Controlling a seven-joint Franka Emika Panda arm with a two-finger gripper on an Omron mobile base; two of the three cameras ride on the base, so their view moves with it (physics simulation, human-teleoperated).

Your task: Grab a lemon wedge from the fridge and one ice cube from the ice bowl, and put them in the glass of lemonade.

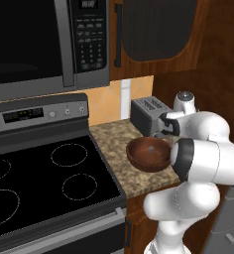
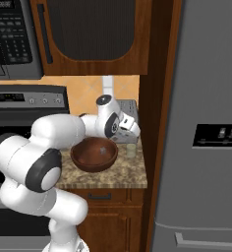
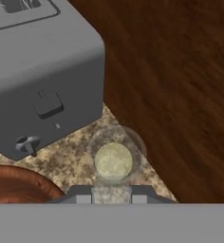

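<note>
In the hand view my gripper (image 3: pixel 111 195) is shut on a small pale ice cube (image 3: pixel 112 192), held directly over the glass of lemonade (image 3: pixel 113 160). The glass is a small clear tumbler of pale yellow liquid, standing on the speckled counter. From the right base view, the gripper (image 2: pixel 130 130) hangs just above the glass (image 2: pixel 131 150), to the right of the ice bowl (image 2: pixel 94 154). This round, dark reddish-brown ice bowl (image 1: pixel 148 154) sits in front of the toaster. The grey fridge (image 2: pixel 206 123) stands to the right. The lemon wedge is out of view.
A silver toaster (image 1: pixel 147 114) stands against the back wall, close behind the glass. A brown wooden panel (image 2: pixel 159 98) borders the counter on the right. The black stove (image 1: pixel 44 178) lies left of the counter, with a microwave (image 1: pixel 44 44) above it.
</note>
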